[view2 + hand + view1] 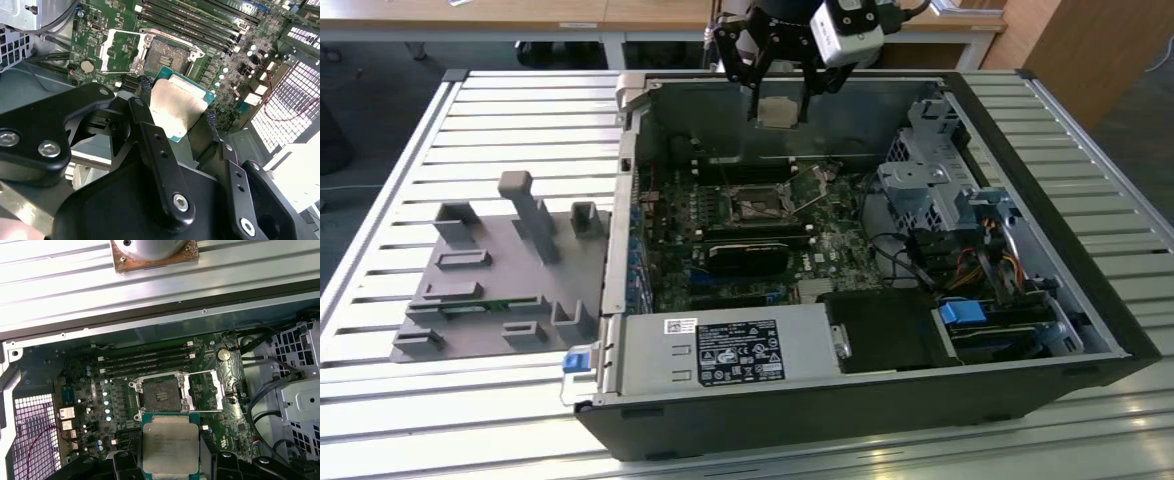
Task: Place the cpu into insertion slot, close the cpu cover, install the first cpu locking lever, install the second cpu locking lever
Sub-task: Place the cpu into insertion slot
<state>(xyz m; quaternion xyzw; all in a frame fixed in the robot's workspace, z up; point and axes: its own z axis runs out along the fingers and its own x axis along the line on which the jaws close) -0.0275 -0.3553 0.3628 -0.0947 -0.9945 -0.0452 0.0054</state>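
One small square silver-topped cpu (169, 445) sits pinched in the black hand (177, 101), above the dark square insertion slot (160, 395); seating it well likely needs it level, edges matched.

My gripper (177, 102) fingers (150, 135) are presenting a matt black finish, set with bright metal screw heads (180, 201). The cpu (175, 112) I am clamping is showing a dull, silvery-grey metal top over a green board edge. The insertion slot (161, 394) is showing a dark matt centre inside a thin shiny metal rim. The cpu cover (106, 50) is gleaming as bare polished metal. The table (400, 420) is reading as ribbed, satin light metal, and the fixture (494, 290) as matt grey plastic.
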